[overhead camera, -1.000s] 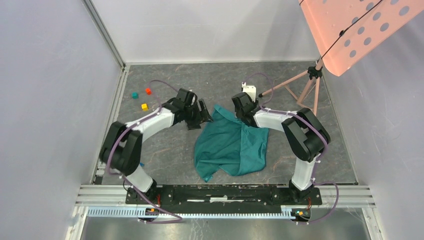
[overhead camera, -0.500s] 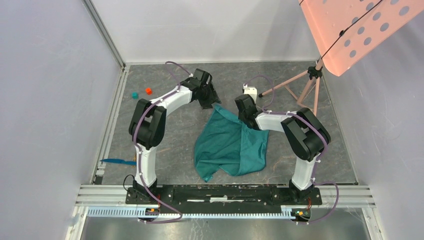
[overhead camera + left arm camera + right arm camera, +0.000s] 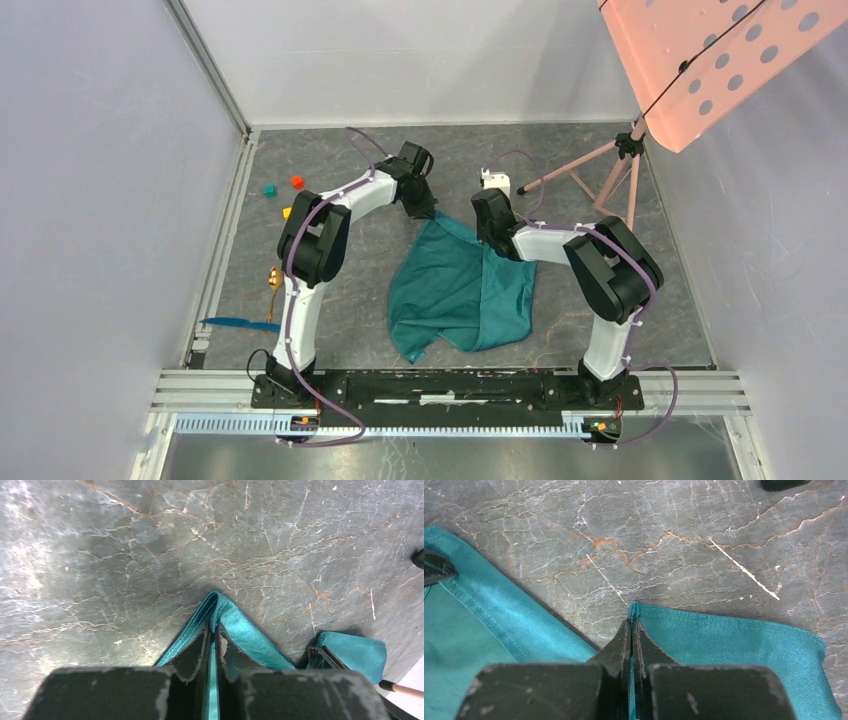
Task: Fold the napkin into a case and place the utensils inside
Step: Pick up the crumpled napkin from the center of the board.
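At the far edge of the crumpled napkin [image 3: 460, 295], the left gripper [image 3: 214, 642] and right gripper [image 3: 630, 630] have each just pinched shut on a corner. The cloth can now likely be spread for folding, while the gold spoon [image 3: 272, 279] and blue utensil [image 3: 238, 322] wait well to its left.

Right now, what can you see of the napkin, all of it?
The napkin is plain teal-green woven cloth with a stitched hem, loose and not neatly folded. It lies rumpled at the middle of the grey marbled table, one part lapped over another. The left gripper and right gripper each pinch a far corner, jaws shut on the fabric.
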